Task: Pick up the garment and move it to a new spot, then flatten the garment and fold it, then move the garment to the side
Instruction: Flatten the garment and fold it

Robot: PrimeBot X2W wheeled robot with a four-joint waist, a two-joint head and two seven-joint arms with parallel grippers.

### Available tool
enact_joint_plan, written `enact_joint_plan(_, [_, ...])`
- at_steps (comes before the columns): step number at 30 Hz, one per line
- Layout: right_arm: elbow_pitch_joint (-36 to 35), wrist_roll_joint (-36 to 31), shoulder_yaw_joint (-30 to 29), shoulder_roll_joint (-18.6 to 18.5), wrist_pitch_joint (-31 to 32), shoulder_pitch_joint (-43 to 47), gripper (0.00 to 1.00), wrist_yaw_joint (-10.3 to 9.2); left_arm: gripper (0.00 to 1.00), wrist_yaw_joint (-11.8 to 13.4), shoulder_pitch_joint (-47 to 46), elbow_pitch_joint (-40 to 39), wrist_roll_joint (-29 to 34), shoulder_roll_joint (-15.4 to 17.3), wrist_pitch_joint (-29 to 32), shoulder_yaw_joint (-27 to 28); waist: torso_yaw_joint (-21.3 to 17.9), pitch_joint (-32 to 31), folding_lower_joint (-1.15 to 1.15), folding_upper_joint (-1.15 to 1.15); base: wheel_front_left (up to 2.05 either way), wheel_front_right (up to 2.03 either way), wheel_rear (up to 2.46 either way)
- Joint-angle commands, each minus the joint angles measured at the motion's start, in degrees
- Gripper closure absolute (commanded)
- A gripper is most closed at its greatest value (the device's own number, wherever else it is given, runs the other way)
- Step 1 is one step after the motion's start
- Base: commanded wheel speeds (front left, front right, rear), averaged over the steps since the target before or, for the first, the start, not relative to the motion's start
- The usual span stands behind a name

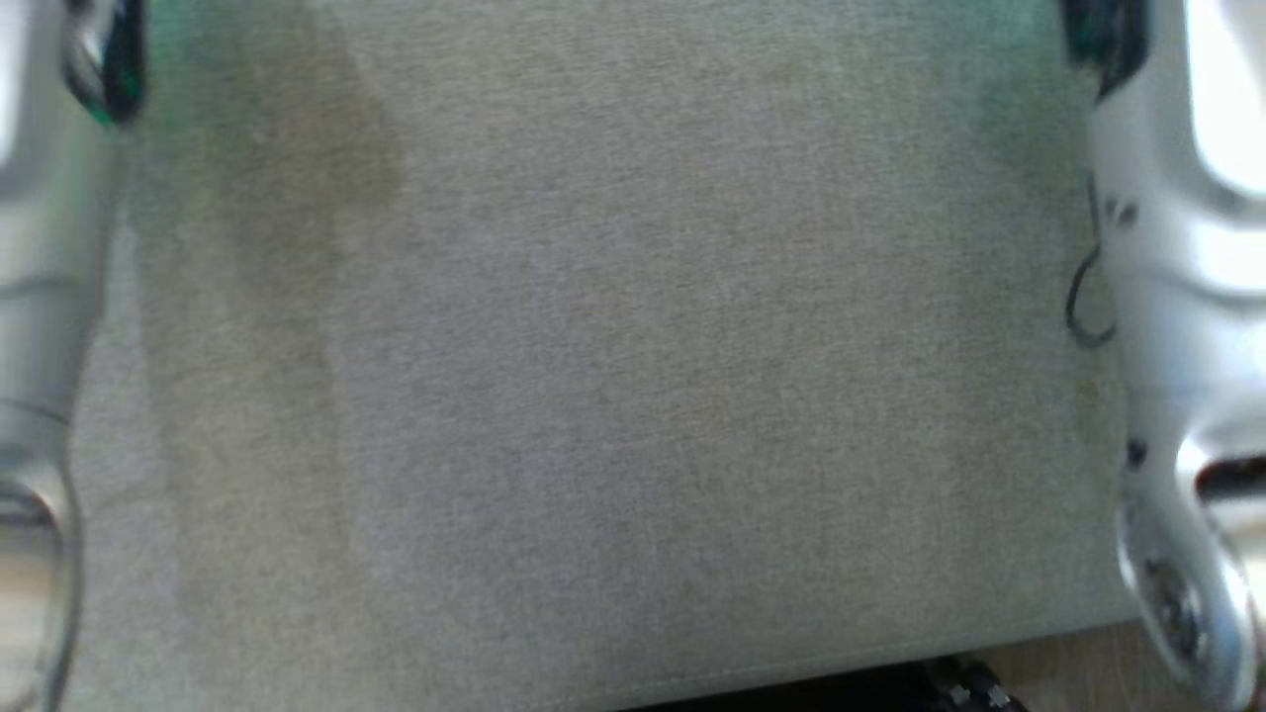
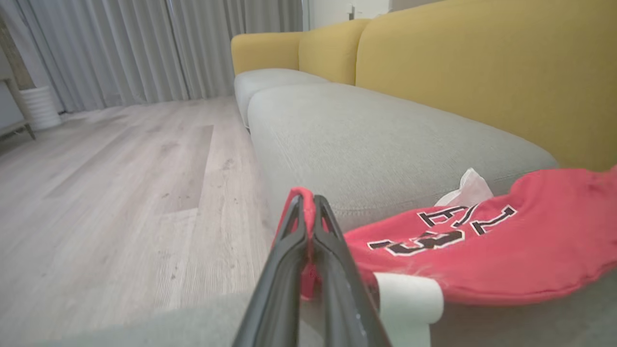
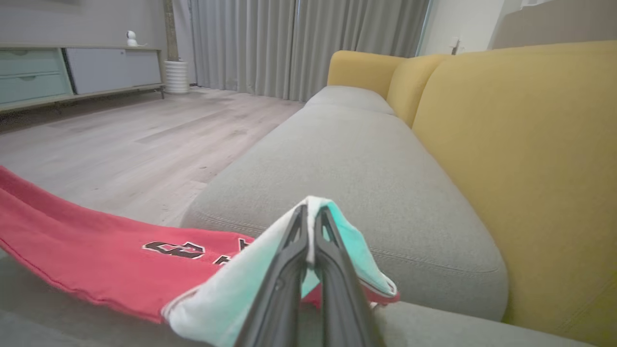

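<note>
The garment [image 2: 506, 250] is a red jersey with black-and-white lettering and a white and teal trim. It hangs stretched between my two grippers, just above the grey seat cushion [image 2: 385, 144]. My left gripper [image 2: 308, 205] is shut on a red edge of it, and the cloth runs off to the right of that view. In the right wrist view my right gripper [image 3: 311, 214] is shut on the white and teal part [image 3: 226, 294], with the red garment [image 3: 87, 255] trailing away to the left. My pale forearms [image 1: 49, 297] [image 1: 1187, 297] frame the bare grey cushion [image 1: 633, 376].
The yellow backrest [image 3: 520, 154] rises behind the grey seats. Pale wood floor [image 2: 120, 193] lies in front of the sofa, with grey curtains [image 3: 289, 43], a low sideboard [image 3: 72, 72] and a white ribbed pot [image 3: 176, 77] beyond. The cushion's front edge [image 1: 791, 672] runs along the bottom of the head view.
</note>
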Motion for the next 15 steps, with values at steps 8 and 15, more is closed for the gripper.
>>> enact_joint_plan(8, [-14.26,3.19,-3.29,1.31,-0.92,18.9,1.0,0.42,1.0,-1.82,10.39,-2.57,-7.16,-0.39,-1.21,3.5,2.53,-7.93,-0.03,0.0,0.0,0.0,0.0])
enact_joint_plan(15, [-25.67,5.74,-6.02,1.31,2.32,37.43,1.0,0.42,1.0,-0.72,25.22,-8.34,-8.93,-0.5,-1.73,3.1,3.32,-16.23,-0.03,0.0,0.0,0.0,0.0])
